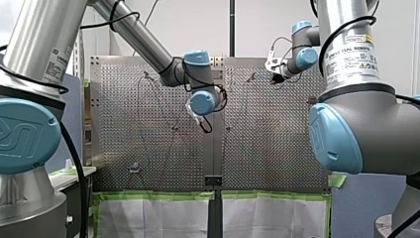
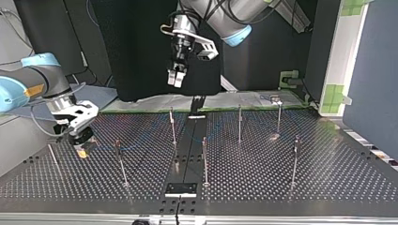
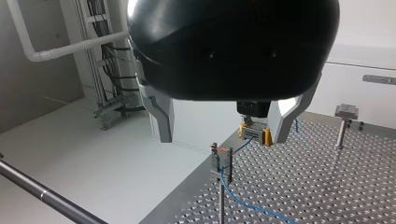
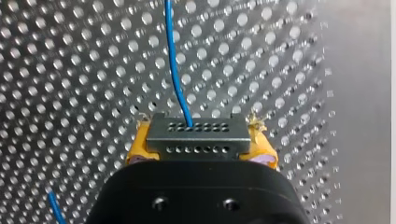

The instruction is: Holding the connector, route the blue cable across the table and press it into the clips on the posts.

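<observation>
The grey connector [image 4: 196,135] sits between the yellow pads [image 4: 264,150] of my right gripper [image 4: 200,147], which is shut on it just above the perforated table. The blue cable [image 4: 175,70] runs away from the connector over the holes. In the top view my right gripper [image 2: 79,139] is low at the table's left. My left gripper [image 2: 176,78] hangs high over the far middle. In the left wrist view its metal fingers [image 3: 163,119] stand open around nothing [image 3: 223,139]. Ahead of them the blue cable [image 3: 238,200] passes through the clip on a post [image 3: 221,161] towards the connector [image 3: 254,132].
Several thin posts with clips stand across the table [image 2: 281,187], among them one at the middle [image 2: 172,124] and one at the near right [image 2: 294,159]. A black bracket [image 2: 180,189] lies at the near edge. A clamp-topped post [image 3: 345,121] stands beyond the left gripper.
</observation>
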